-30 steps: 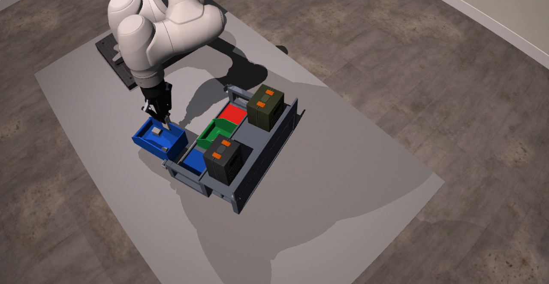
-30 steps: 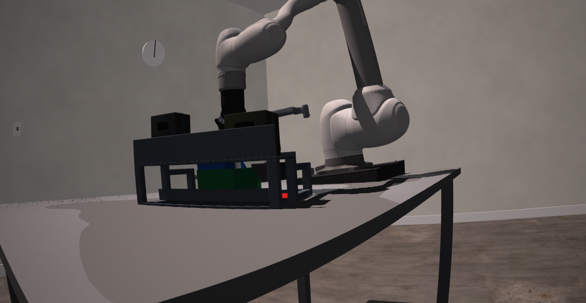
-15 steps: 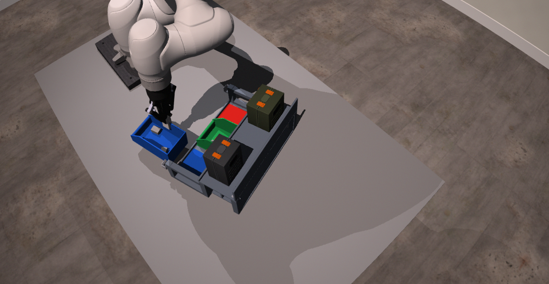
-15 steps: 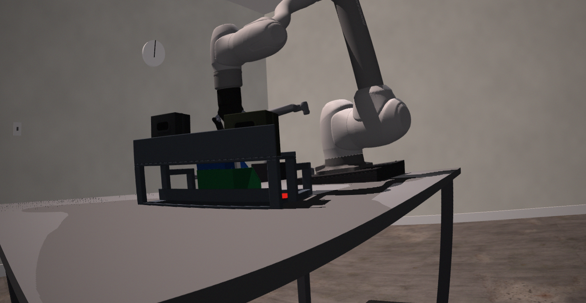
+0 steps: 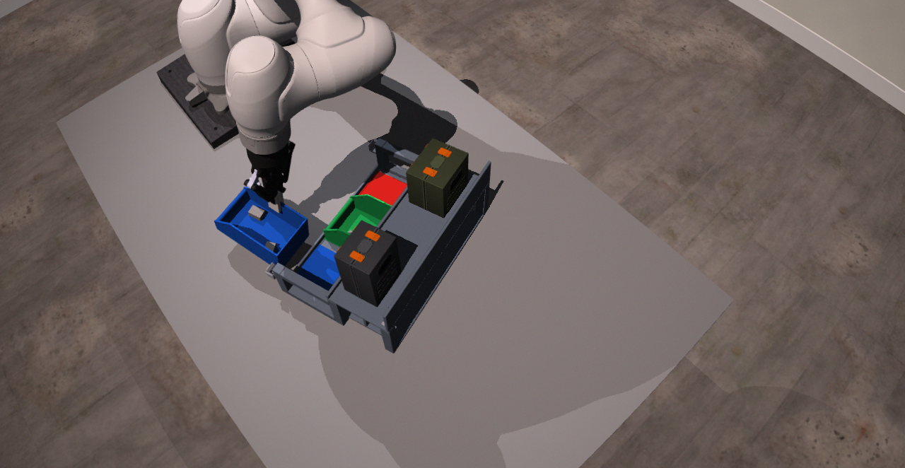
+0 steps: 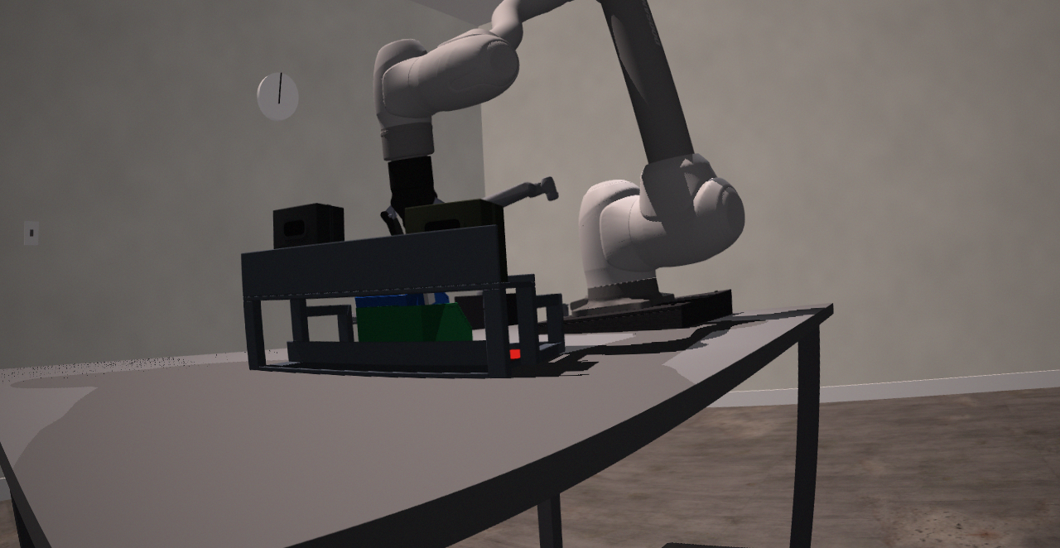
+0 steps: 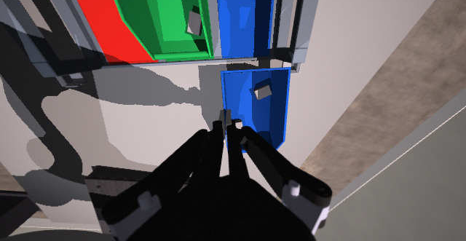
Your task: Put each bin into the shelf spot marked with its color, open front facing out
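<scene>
I am gripping the side wall of the blue bin [image 5: 260,225] in my gripper [image 7: 226,124], pinched tight. The bin is sitting just outside the shelf [image 5: 436,256], facing its blue mark [image 5: 318,264]. The green bin [image 5: 354,217] is already shelved; the red mark [image 5: 386,186] is lying bare.

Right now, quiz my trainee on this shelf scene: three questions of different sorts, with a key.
1. True or false: a red bin stands on the red mark.
2. The gripper is shut on the blue bin by: A) its side wall; B) its open front; C) a loose part inside.
3. Fill in: ___ cases stand on the shelf's top board.

Key: 1 false; 2 A; 3 two.
</scene>
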